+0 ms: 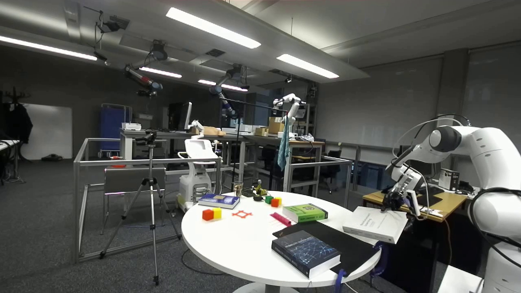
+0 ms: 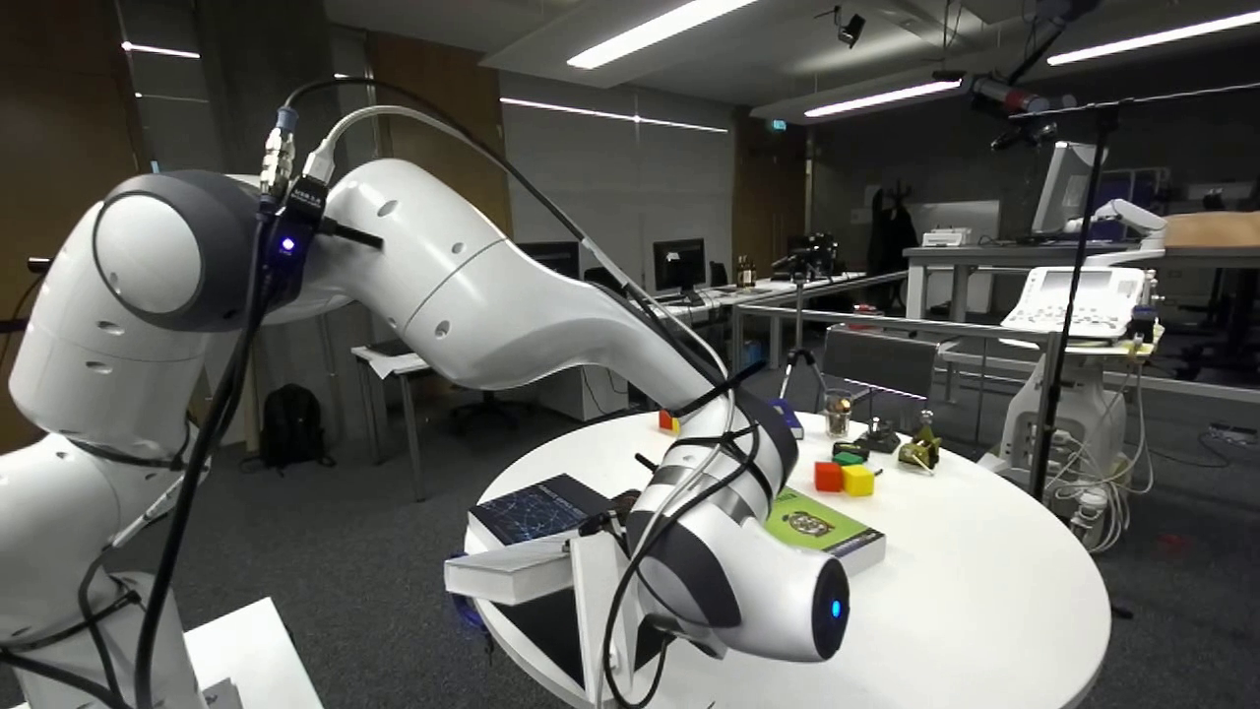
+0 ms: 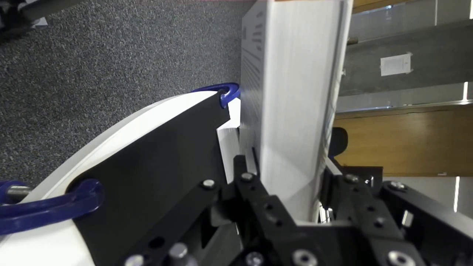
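Note:
My gripper (image 3: 288, 173) is shut on a thick pale grey-white book (image 3: 295, 92), its fingers on either cover. In both exterior views the held book (image 1: 374, 224) is tilted near the table's edge, raised over a black mat (image 1: 356, 249). The arm hides part of the gripper in an exterior view, where the book's page edges (image 2: 517, 571) show. Lying on the mat close by is a dark blue book (image 1: 305, 250) with a pattern of light lines. A green book (image 1: 305, 212) lies farther in on the white round table (image 1: 220, 240).
Blue clamps (image 3: 51, 208) grip the table rim at the mat. A pink object (image 1: 281, 219), a blue book (image 1: 220, 201), a red frame-like piece (image 1: 242, 213), coloured cubes (image 1: 208, 214) and a glass (image 1: 238, 188) stand about the table. A wooden desk (image 1: 454, 202) is behind the arm.

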